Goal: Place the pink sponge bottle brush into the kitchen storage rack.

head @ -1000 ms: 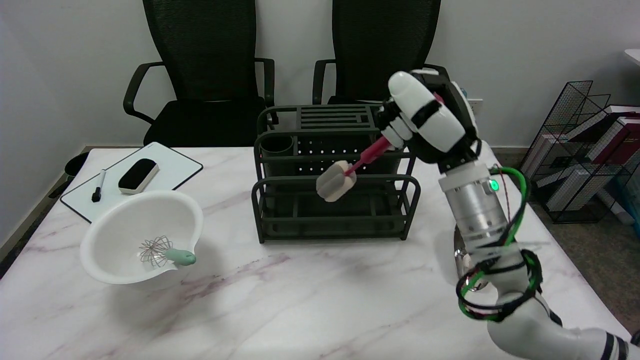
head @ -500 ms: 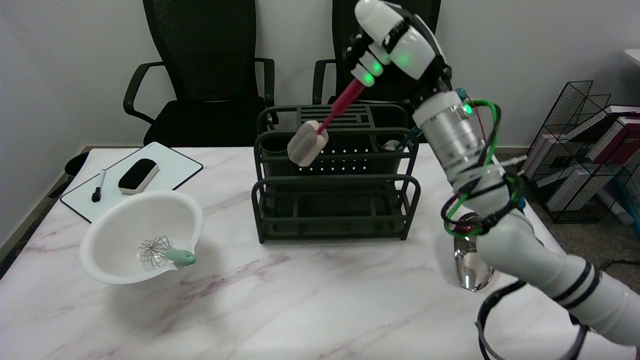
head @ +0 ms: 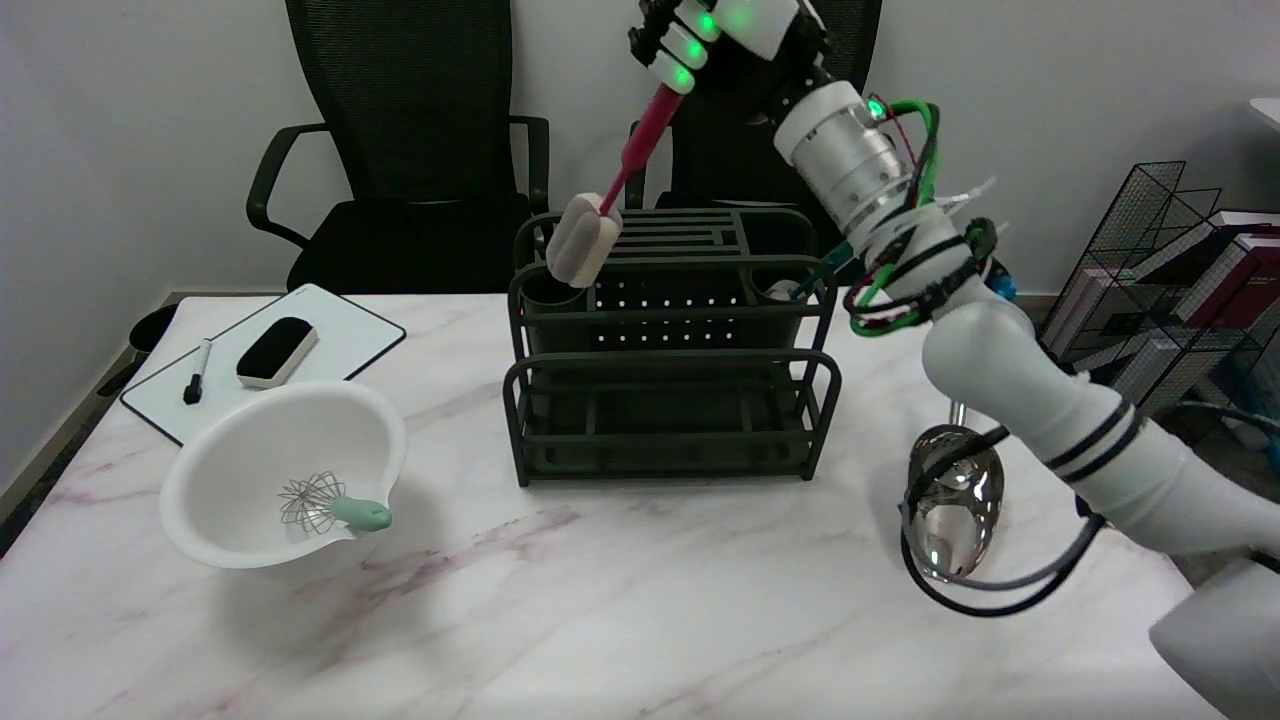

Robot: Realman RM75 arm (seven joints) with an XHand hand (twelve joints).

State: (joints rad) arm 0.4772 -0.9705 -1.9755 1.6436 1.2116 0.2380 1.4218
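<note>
My right hand point(head: 725, 35) is high at the top of the head view, above the back of the dark green storage rack point(head: 665, 345). It grips the pink handle of the bottle brush point(head: 640, 145). The brush slants down to the left, and its pale sponge head point(head: 582, 243) hangs just above the round cup holder point(head: 548, 290) at the rack's back left corner. The top of the hand is cut off by the picture's edge.
A white bowl point(head: 285, 475) holding a small whisk point(head: 325, 505) sits at the left. Behind it lies a whiteboard point(head: 265, 355) with an eraser and a marker. A shiny metal ladle point(head: 955, 510) lies at the right. Two black chairs stand behind the table.
My right hand has risen and swung left with the brush. The sponge head went from in front of the rack's middle up to above its back left cup holder.
</note>
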